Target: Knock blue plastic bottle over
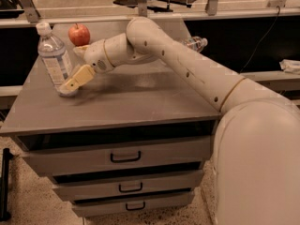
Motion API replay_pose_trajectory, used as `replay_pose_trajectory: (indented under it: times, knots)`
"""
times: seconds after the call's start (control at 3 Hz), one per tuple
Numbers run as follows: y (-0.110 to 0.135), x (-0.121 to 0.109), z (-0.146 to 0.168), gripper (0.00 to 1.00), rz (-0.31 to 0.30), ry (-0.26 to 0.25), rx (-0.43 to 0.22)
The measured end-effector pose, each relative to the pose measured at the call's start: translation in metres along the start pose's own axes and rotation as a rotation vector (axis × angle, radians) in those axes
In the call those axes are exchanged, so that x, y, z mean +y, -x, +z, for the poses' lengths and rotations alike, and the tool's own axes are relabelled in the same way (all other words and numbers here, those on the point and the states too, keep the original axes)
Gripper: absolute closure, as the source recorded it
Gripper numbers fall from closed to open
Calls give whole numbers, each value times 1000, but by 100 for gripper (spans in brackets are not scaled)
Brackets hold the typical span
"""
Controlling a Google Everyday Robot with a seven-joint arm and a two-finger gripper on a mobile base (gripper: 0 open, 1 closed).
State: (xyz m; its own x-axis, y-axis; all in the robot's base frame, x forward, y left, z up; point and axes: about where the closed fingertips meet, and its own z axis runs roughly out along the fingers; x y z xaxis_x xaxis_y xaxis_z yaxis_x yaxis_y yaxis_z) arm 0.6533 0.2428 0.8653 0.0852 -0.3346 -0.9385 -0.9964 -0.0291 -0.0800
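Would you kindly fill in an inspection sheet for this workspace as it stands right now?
Surface: grey cabinet top, with three drawers beneath it.
Job's things: blue plastic bottle standing near the left edge, white cap on, not knocked over.
Clutter: red apple behind that bottle; small clear bottle lying at the back, partly hidden by the arm.
Grippers: gripper low on the cabinet top, against the blue plastic bottle's base on the arm's side.
Cables: dark cable hanging behind the cabinet.
Surroundings: speckled floor.
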Motion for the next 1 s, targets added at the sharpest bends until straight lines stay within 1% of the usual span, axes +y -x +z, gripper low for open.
replay_pose_trajectory:
  times: [0.33,0.67,1.0]
  knots:
    - [15,13,7,0,85,15,-65]
    - [18,21,11,0,133,34,-100]
    - [22,28,15,17,146,54,-133]
